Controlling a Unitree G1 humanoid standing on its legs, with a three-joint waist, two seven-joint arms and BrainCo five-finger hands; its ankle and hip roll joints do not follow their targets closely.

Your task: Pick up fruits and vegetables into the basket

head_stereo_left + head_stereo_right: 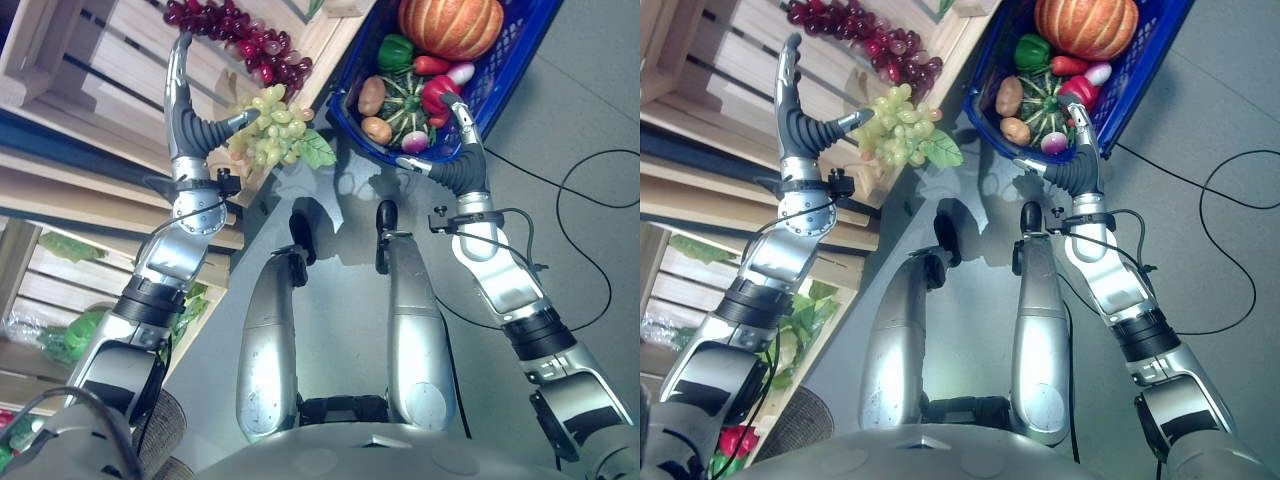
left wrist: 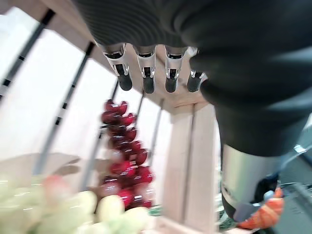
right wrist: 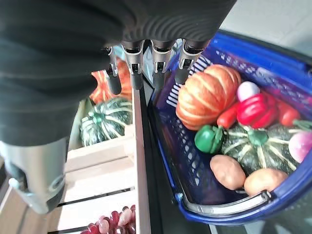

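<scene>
Straight-fingered left robot hand [image 1: 190, 120] over knobbly green grapes [image 1: 268, 130], right robot hand [image 1: 462, 150] open, perforated blue basket [image 1: 350, 125]

Crate [image 1: 90, 60]: pale unfinished wood slats, matt, grain faintly visible.
Basket [image 3: 195, 190]: blue plastic, perforated walls, slight sheen; pale metallic-looking strip on near rim.
Red grapes [image 1: 240, 35]: glossy, smooth.
Green grapes [image 1: 268, 130]: satin, translucent-looking plastic; leaf matt.
Orange pumpkin [image 3: 207, 95]: smooth, ribbed, shiny.
Red pepper [image 3: 257, 109]: high gloss.
Potatoes [image 3: 228, 171]: matt brown skin.
Left robot hand [image 1: 185, 110], right robot hand [image 1: 462, 150]: polished silver metal fingers, dark ribbed matt rubber-like cover.
Floor [image 1: 560, 110]: grey, smooth, dull.
</scene>
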